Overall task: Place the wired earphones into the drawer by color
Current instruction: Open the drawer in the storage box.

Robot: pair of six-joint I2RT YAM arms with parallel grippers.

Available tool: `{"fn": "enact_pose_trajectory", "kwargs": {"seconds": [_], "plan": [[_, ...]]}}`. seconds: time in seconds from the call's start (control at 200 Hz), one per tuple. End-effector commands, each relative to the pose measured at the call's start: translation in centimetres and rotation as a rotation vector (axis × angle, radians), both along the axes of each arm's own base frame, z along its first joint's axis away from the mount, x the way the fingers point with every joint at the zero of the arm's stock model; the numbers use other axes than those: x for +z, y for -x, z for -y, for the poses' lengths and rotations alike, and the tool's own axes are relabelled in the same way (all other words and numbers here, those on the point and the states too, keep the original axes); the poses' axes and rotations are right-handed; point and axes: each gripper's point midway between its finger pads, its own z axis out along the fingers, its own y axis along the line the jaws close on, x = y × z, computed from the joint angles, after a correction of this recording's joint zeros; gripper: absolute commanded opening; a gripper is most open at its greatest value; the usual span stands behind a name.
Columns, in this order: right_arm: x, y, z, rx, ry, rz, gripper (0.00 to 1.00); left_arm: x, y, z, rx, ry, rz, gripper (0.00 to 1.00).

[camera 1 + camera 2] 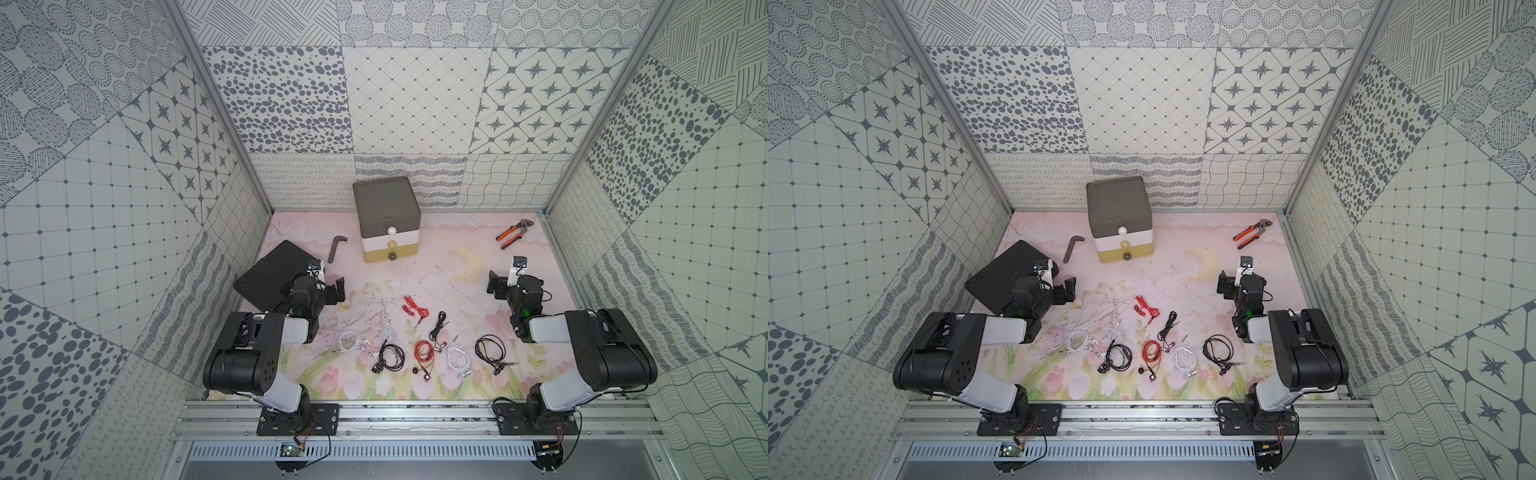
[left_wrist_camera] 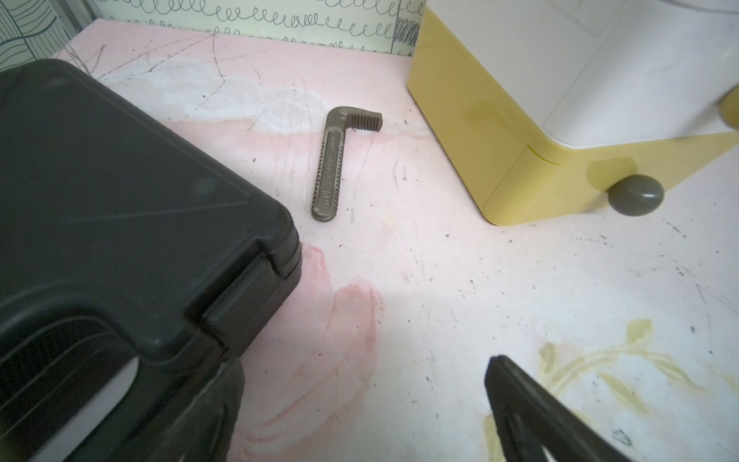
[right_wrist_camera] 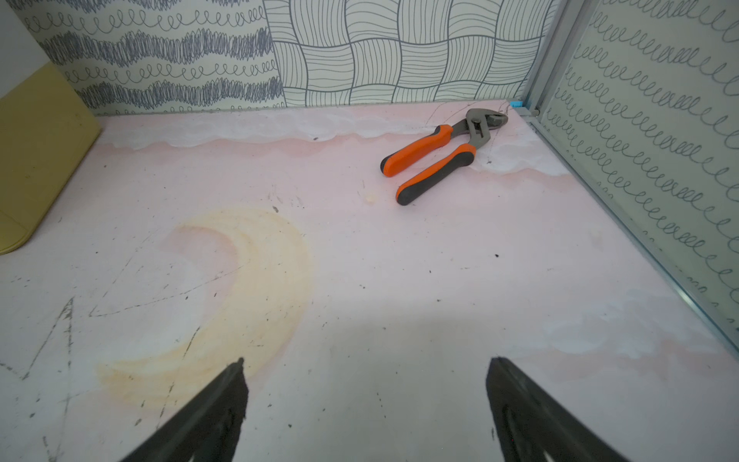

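Remote view: I am keeping both arms raised over the surface (image 1: pixel 436 291), left gripper (image 1: pixel 336 292) and right gripper (image 3: pixel 366 362) gaping wide and carrying nothing. The wired earphones (image 1: pixel 424 353) are lying loose between them, coils nearly touching, so one pinch is risking a wrong-coloured snag. The drawer (image 1: pixel 388 224) is sitting shut at the back, its contents hidden.

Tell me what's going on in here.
Nothing is being handled yet. The left claw and right claw hang open and empty above the mat. The wired earphones lie coiled on it in front of them, and the drawer has all three tiers shut.
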Motion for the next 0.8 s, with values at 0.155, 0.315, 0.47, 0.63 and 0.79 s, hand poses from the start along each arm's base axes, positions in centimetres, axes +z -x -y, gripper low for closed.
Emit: {"fn": "enact_pose_trajectory", "kwargs": {"seconds": [0.155, 0.315, 0.47, 0.63, 0.79], "plan": [[1.8, -0.8, 0.0, 0.002, -0.003, 0.059, 0.97, 0.8, -0.5, 0.4, -0.027, -0.012, 0.034, 0.99], [2.1, -0.9, -0.5, 0.034, -0.004, 0.058, 0.97, 1.2, -0.4, -1.2, 0.078, -0.021, 0.045, 0.99], [4.8, 0.0, -0.1, 0.011, -0.003, 0.092, 0.97, 3.8, 0.8, -1.6, 0.108, -0.013, 0.072, 0.99], [8.8, 1.1, -0.6, 0.002, -0.133, 0.067, 0.97, 7.8, 2.9, -2.2, 0.196, 0.117, 0.103, 0.99], [12.5, 2.1, -2.7, 0.071, -0.283, 0.055, 0.97, 11.3, 4.6, -1.0, 0.179, 0.276, 0.093, 0.99]]}}
